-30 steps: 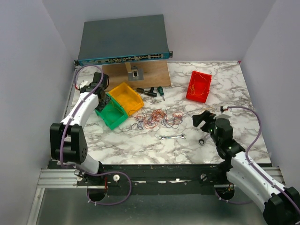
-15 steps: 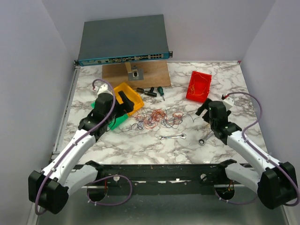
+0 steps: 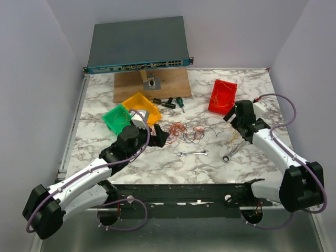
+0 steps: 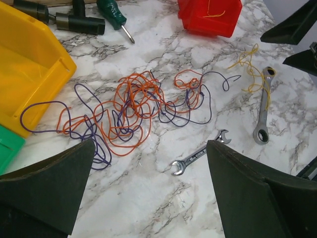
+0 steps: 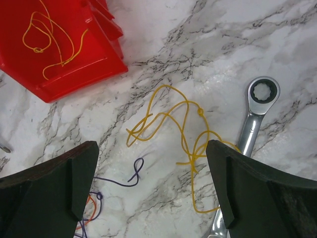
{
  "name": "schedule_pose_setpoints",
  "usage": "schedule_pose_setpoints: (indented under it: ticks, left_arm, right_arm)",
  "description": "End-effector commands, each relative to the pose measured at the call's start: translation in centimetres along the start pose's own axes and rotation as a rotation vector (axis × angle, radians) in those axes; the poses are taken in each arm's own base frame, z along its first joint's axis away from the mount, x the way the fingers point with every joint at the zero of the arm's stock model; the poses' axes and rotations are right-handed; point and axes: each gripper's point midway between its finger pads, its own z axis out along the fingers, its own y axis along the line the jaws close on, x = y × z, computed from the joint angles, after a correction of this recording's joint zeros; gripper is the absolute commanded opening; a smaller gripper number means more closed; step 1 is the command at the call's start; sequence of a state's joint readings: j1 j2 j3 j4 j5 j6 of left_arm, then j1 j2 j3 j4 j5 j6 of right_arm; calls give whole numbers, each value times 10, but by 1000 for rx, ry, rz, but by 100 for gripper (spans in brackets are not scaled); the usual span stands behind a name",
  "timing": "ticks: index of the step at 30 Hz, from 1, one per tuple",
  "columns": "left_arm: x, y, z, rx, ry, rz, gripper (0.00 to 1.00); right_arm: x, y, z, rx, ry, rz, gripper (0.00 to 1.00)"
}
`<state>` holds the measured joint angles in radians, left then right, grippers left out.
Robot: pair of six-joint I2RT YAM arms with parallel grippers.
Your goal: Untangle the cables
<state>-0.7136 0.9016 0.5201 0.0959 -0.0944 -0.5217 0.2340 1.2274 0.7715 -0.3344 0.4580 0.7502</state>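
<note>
Two hands, both spread fully open and holding nothing: left hand [image 3: 156, 137] hovers at the tangle's edge, right hand [image 5: 152, 145] above the loose strand.

Cables: the orange-and-purple tangle [image 4: 133, 106] lies flat on the marble worktop [image 4: 148, 203], well left of the red bin [image 5: 84, 74] and nearer the arms. One yellow strand [image 5: 183, 129] lies just beside that bin, touching a ratcheting wrench [image 5: 255, 114]. Another yellow strand [image 5: 37, 49] sits inside the bin.

Risks: pulling one orange wire may tighten the purple loops or drag the whole bunch. Lifting the loose yellow strand may snag the wrench.

Obscured: which wire crosses over which is too fine to tell, and the fingers hide the worktop nearest each hand.
</note>
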Motion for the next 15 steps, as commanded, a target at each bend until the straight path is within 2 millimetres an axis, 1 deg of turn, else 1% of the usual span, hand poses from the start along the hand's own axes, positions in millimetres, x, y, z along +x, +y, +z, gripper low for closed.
schedule_pose_setpoints:
  ticks: [1, 3, 7, 11, 15]
  left_arm:
    - [-19, -9, -2, 69, -154, 85, 99]
    - [-18, -7, -6, 70, -176, 78, 98]
    - [-23, -4, -15, 65, -227, 59, 99]
    - [-26, 1, -18, 41, -250, 50, 98]
    - [-27, 6, -20, 22, -266, 46, 99]
  right_arm:
    - [18, -11, -4, 110, 121, 80, 100]
    - [28, -20, -5, 151, 157, 85, 100]
    - [43, -29, -2, 128, 148, 116, 100]
    - [50, -25, 7, 104, 143, 142, 100]
    - [55, -12, 21, 89, 168, 152, 100]
